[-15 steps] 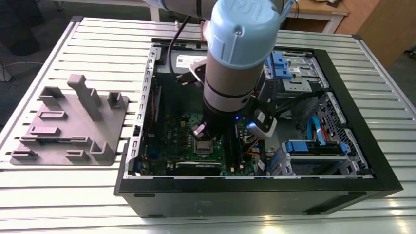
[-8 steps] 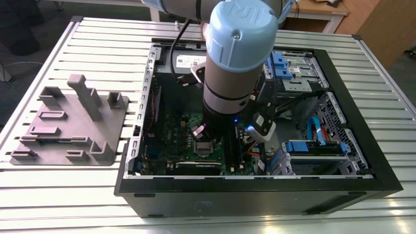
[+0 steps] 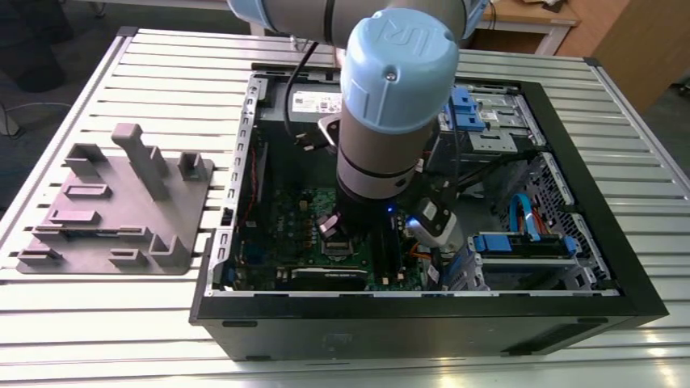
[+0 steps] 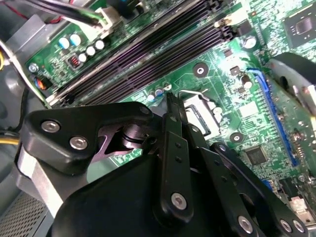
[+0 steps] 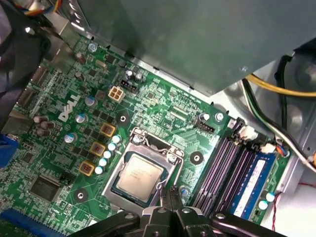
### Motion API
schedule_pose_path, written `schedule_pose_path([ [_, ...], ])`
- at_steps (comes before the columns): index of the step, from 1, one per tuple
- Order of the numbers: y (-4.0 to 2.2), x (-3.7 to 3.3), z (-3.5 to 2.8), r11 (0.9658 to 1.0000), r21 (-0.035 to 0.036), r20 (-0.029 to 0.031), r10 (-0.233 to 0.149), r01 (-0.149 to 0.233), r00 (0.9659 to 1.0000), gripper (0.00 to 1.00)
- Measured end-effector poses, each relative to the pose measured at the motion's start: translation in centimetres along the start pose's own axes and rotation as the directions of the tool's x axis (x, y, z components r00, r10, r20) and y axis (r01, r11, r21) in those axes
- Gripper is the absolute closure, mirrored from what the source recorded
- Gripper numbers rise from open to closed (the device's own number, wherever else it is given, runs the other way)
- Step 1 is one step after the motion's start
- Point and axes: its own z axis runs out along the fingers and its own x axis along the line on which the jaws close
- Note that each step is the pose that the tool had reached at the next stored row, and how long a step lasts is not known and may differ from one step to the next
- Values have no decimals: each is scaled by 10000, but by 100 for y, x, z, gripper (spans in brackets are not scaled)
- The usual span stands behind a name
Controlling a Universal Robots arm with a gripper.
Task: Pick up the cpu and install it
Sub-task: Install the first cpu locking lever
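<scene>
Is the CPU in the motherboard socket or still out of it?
In. The first wrist view shows the small silvery-grey square cpu lying flat inside the socket on the green motherboard, with the black gripper beside it.

White logo lettering on the green motherboard (image 5: 163,98); faint, unreadable print on the cpu (image 5: 140,173); raised emblem on the arm's blue cap (image 3: 399,69); white sticker (image 3: 318,101) in the computer case (image 3: 603,267), print too small to read.

Access from above: open computer case (image 3: 561,307), side panel off. Around cpu (image 5: 139,174) in socket: metal frame (image 5: 148,143) bordering; capacitors (image 5: 106,154) at 9 o'clock; memory slots (image 5: 224,168) at 3 o'clock; cables (image 5: 266,118) at 2 o'clock. End effector (image 5: 170,197) fingertips together, at cpu's 5 o'clock edge.
</scene>
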Motion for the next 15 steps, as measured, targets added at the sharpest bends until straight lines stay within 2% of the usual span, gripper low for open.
schedule_pose_path([
  [9,-69,36,67,9993,28,34,361,-361,9993,89],
  [12,-104,54,75,9990,36,38,437,-438,9990,89],
  [15,-110,58,78,9989,37,41,458,-459,9989,89],
])
